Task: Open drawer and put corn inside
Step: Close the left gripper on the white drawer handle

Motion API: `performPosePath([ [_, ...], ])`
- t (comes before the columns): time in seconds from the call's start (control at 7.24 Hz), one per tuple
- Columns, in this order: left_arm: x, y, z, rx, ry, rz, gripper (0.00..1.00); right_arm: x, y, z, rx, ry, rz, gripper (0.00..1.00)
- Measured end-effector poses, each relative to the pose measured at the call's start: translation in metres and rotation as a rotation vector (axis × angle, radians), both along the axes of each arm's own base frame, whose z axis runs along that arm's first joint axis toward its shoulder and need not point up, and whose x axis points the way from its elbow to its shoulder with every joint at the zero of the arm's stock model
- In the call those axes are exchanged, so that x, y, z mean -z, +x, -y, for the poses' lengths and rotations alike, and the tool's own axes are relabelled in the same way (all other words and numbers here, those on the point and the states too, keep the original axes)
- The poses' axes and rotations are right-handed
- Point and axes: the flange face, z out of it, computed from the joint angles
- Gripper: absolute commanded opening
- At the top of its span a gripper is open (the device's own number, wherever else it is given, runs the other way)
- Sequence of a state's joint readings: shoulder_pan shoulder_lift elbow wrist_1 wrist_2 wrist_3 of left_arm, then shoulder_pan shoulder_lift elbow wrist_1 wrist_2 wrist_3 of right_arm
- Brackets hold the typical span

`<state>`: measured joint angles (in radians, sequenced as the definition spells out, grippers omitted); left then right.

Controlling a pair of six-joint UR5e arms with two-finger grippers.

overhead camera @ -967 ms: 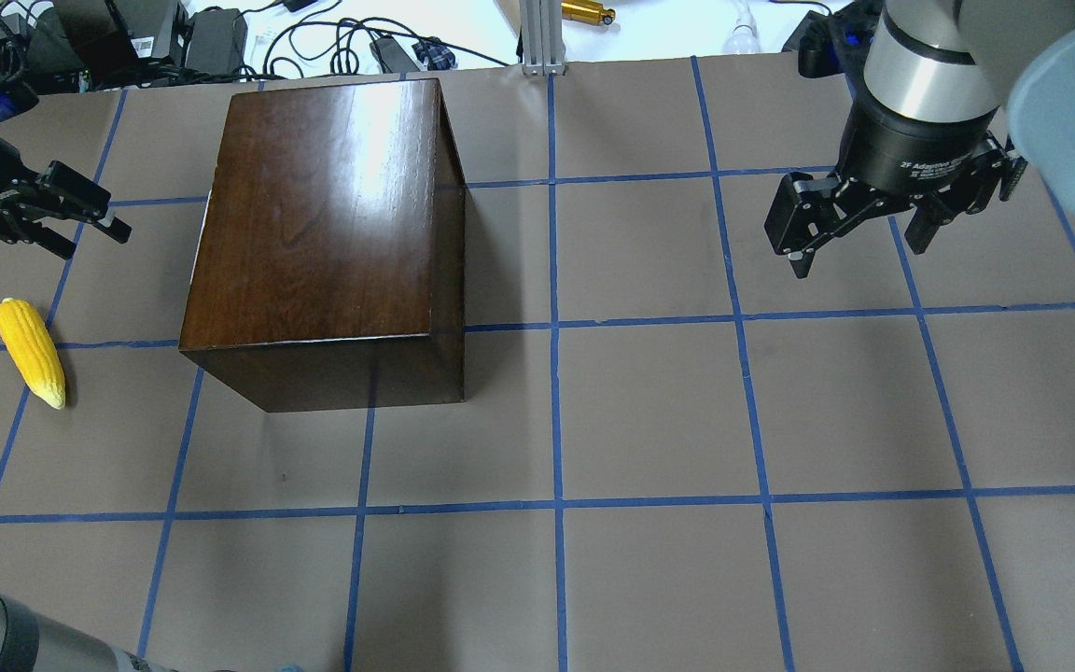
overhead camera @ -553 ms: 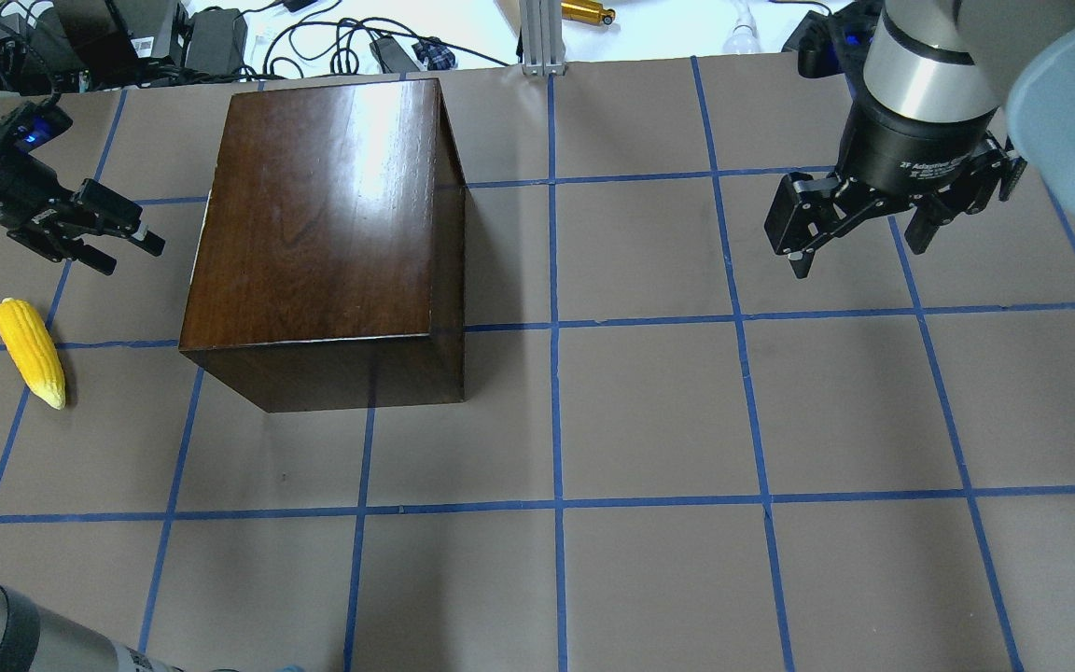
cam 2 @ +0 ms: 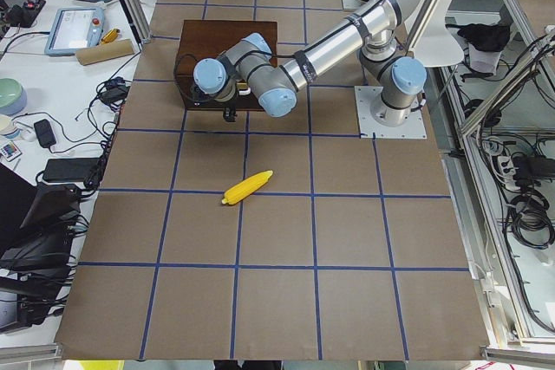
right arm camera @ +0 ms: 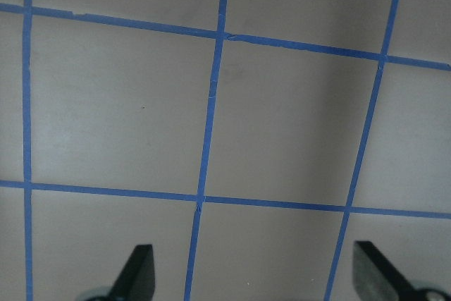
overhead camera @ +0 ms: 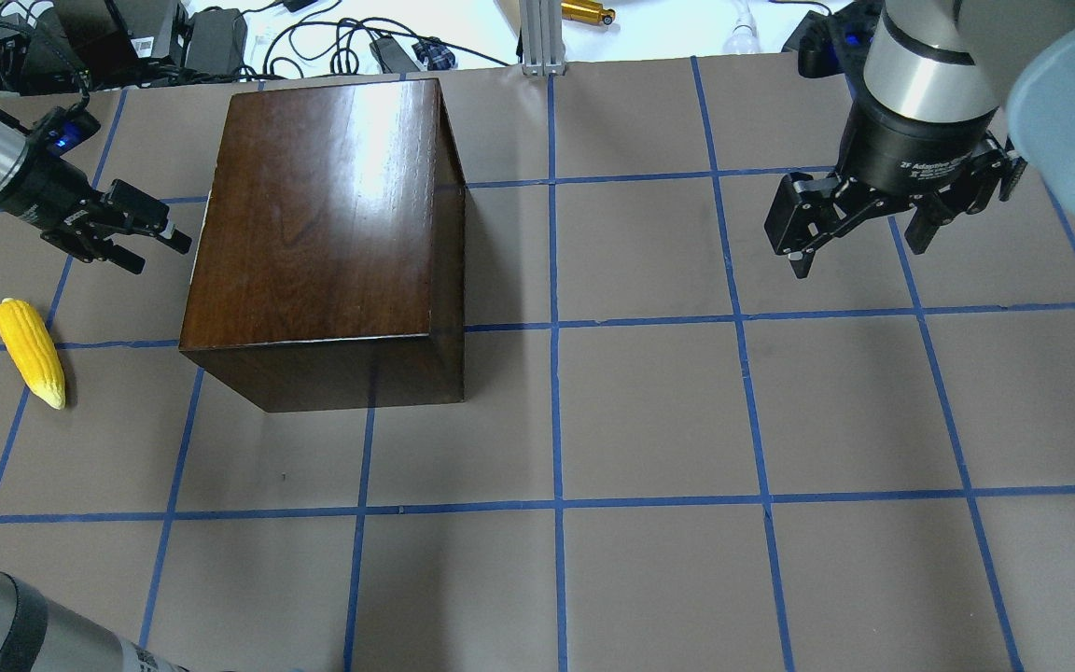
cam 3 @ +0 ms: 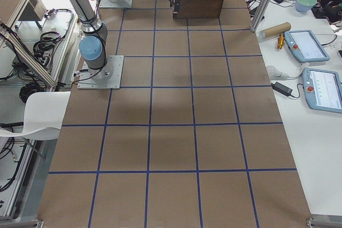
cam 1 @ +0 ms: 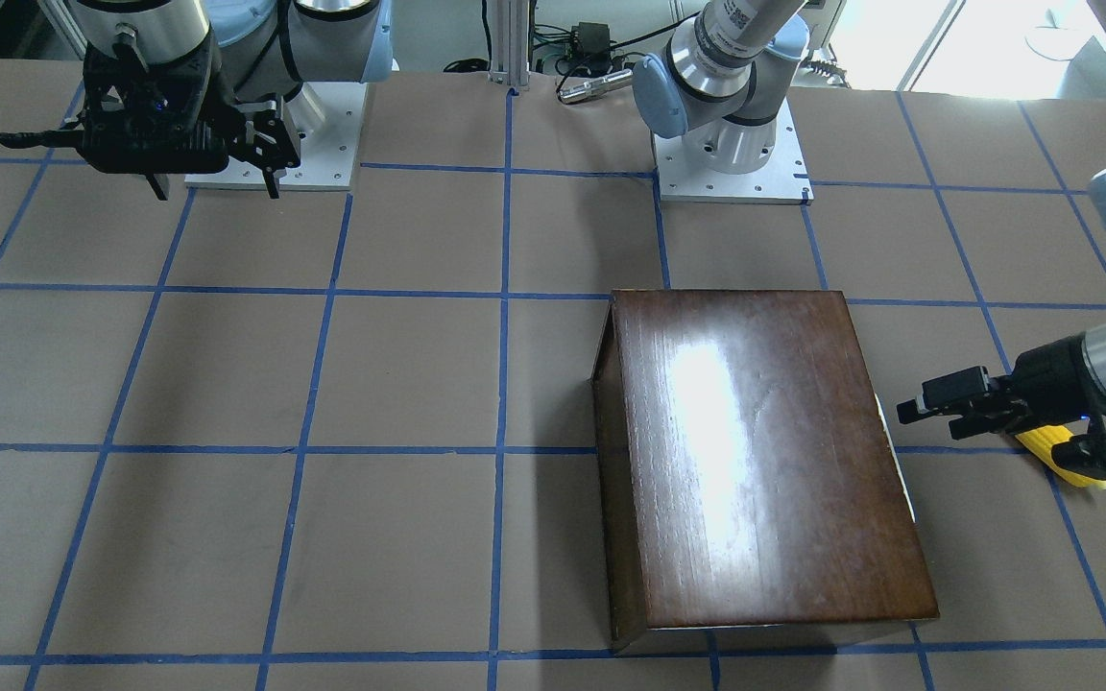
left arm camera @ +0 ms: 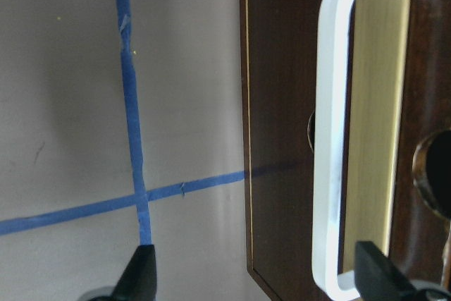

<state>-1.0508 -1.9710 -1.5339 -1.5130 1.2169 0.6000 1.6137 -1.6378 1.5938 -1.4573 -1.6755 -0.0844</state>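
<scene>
The corn (overhead camera: 29, 352) is a bright yellow cob with bumpy kernels, tapering to a paler tip. It lies flat on the table (overhead camera: 649, 411), out to the robot's left of the box (overhead camera: 323, 215) and apart from it. Its long axis runs roughly from the far side to the robot's side with a slight slant; the narrow tip points toward the robot and the thick end points away. In the front-facing view the left arm hides most of it.

The drawer (left arm camera: 278, 103) shows only as a dark brown front panel on the box's left face, pushed in, with a pale bar handle (left arm camera: 331, 139) over a brass-coloured strip.

The left tool (overhead camera: 164, 259) hangs just beside that face, its fingers spread wide, holding nothing and facing the handle. The right tool (overhead camera: 859, 259) hovers well apart on the other side, also spread wide and empty.

Over the last second the left tool has come steadily closer to the box's left face, while the corn, the box and the right tool have stayed where they were
</scene>
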Motion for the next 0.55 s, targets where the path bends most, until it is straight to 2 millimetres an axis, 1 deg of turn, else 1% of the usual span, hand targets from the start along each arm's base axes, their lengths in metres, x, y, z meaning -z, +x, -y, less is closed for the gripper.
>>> performPosePath([
  [0.14, 0.004, -0.004, 0.003, 0.002, -0.002, 0.001, 1.0, 0.0, 0.0, 0.0, 0.0, 0.0, 0.0, 1.0],
  [0.55, 0.019, -0.007, 0.007, 0.005, -0.004, 0.002, 1.0, 0.0, 0.0, 0.0, 0.0, 0.0, 0.0, 1.0],
])
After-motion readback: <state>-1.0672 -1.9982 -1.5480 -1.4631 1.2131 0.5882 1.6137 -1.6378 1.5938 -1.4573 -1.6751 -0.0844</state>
